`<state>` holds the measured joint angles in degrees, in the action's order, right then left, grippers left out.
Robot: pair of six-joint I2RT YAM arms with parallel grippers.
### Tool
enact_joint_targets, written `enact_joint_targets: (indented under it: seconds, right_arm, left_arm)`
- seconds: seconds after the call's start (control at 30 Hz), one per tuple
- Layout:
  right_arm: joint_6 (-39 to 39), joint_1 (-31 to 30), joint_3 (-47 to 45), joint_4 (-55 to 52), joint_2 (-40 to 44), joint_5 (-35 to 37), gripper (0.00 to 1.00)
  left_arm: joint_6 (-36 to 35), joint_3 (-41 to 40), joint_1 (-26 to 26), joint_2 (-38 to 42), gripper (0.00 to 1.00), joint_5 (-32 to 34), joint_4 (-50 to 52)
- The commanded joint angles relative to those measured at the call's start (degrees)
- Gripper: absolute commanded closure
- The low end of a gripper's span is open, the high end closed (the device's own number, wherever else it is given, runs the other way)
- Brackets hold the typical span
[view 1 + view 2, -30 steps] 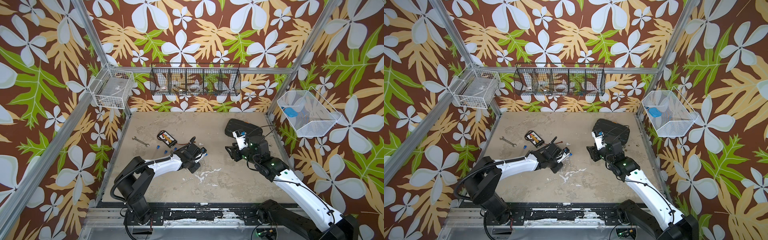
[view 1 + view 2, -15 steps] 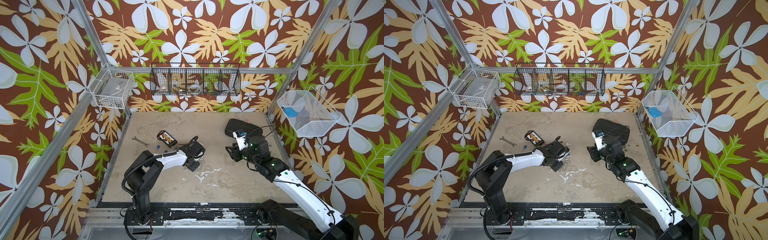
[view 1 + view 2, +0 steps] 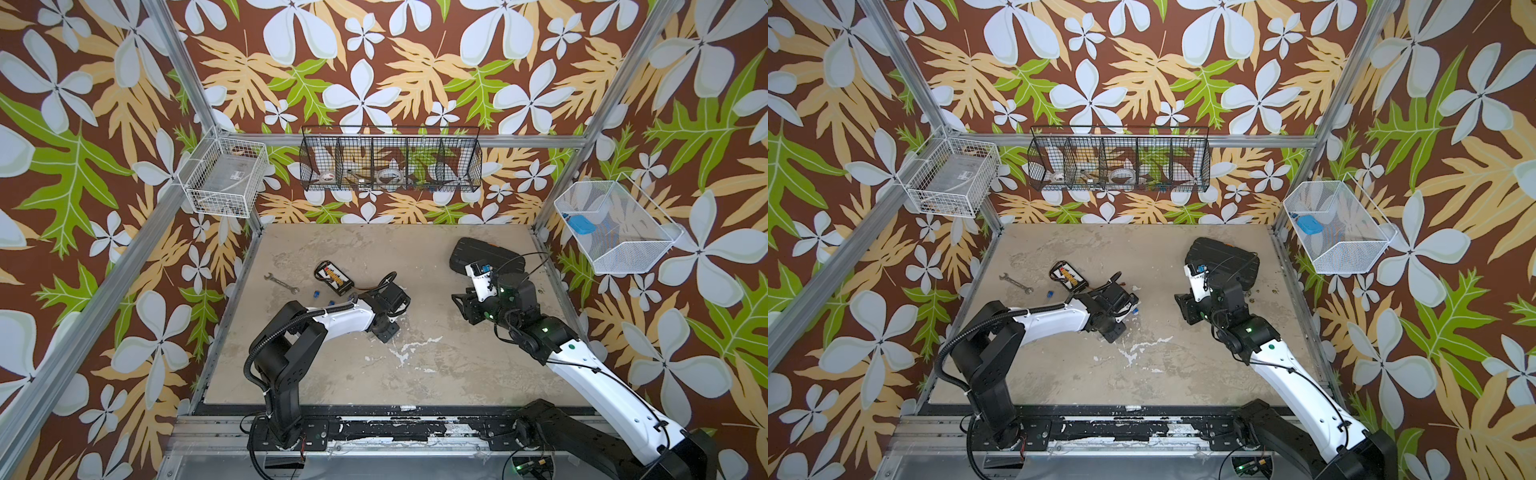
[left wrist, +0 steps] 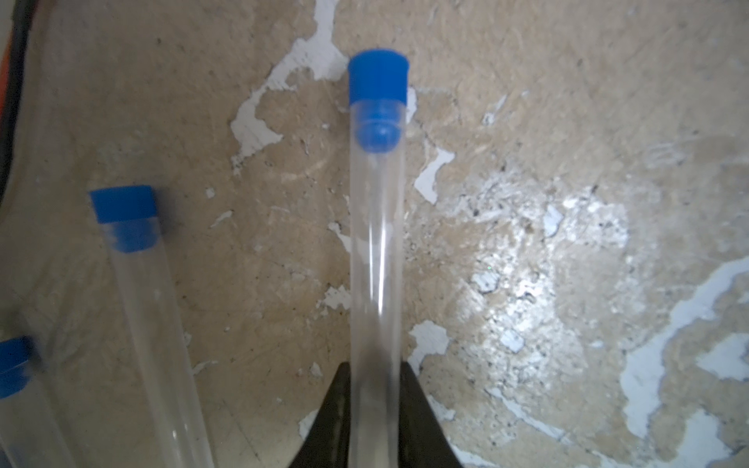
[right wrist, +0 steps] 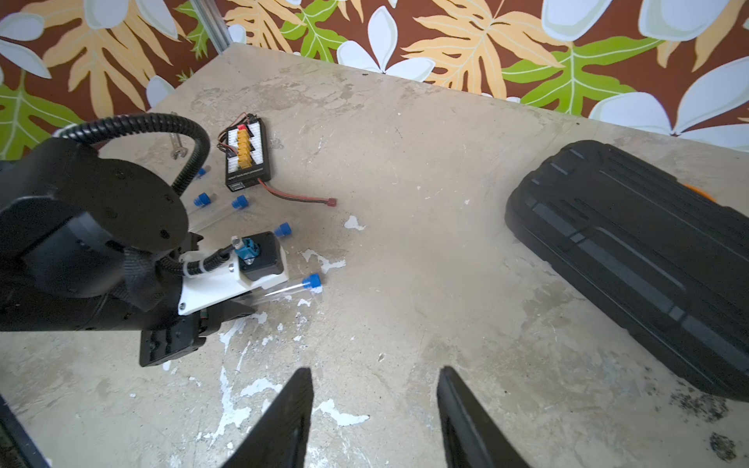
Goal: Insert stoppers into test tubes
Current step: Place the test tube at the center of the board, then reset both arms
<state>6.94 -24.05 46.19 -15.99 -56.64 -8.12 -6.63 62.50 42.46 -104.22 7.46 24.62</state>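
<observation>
**Stoppered test tube [image 4: 375, 251] in your left tool [image 4: 375, 366], near the worktop's [image 4: 567, 121] middle**

Your right tool [image 5: 375, 377] hangs released and empty. Your left tool clasps the barrel well away from the seated stopper [image 4: 377, 79]. Expect the tube to be light, stiff, slick and brittle, so hold it mid-barrel, gently. More stoppered tubes [image 4: 142, 304] lie beside it, toward the far left corner. The black board's [image 5: 245, 158] label is too small to read.
</observation>
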Motion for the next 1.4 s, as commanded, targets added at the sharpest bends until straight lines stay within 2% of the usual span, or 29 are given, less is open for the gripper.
enact_joint_targets:
  seconds: [0.0,0.3,0.43,0.53,0.67,0.83,0.9,1.03,1.17,1.37]
  right_arm:
    - [-1.37,0.05,0.48,-1.01,0.54,3.84,0.48]
    - [-0.89,0.06,-0.03,-0.23,1.85,5.86,0.46]
    - [-0.13,0.93,-1.63,2.09,3.14,8.74,0.45]
    - [1.13,3.91,-4.04,5.07,4.43,11.72,0.44]
    - [4.06,11.66,-9.86,12.02,6.30,15.17,0.43]
    - [2.22,17.26,-18.94,26.27,5.41,23.31,0.40]
    - [0.64,19.06,-22.57,35.07,3.71,24.50,0.39]
    - [-1.10,21.20,-25.59,46.34,-2.59,23.77,0.40]
    - [-1.65,22.25,-28.91,56.12,-8.77,20.67,0.40]
    - [-5.23,23.30,-30.20,69.75,-17.54,16.98,0.39]
  left_arm:
    - [-0.68,-0.79,-0.27,-0.41,0.73,1.81,3.05]
    - [0.52,-1.15,-0.62,2.50,0.61,0.80,1.05]
    - [1.72,-2.20,-0.85,8.72,0.50,-1.69,-3.55]
    - [2.88,-4.98,-0.91,15.32,0.47,-2.59,-10.43]
    - [4.24,-11.01,-1.02,24.60,0.46,2.76,-22.71]
    - [5.32,-24.19,-2.19,34.29,0.34,19.34,-42.04]
    - [6.37,-30.69,-5.58,36.87,0.32,19.86,-50.32]
    - [11.51,-38.05,-15.59,38.95,0.31,19.31,-58.21]
    - [5.59,-44.29,-20.27,39.63,0.22,22.90,-69.30]
    - [4.66,-48.21,-28.12,36.15,0.18,18.98,-78.81]
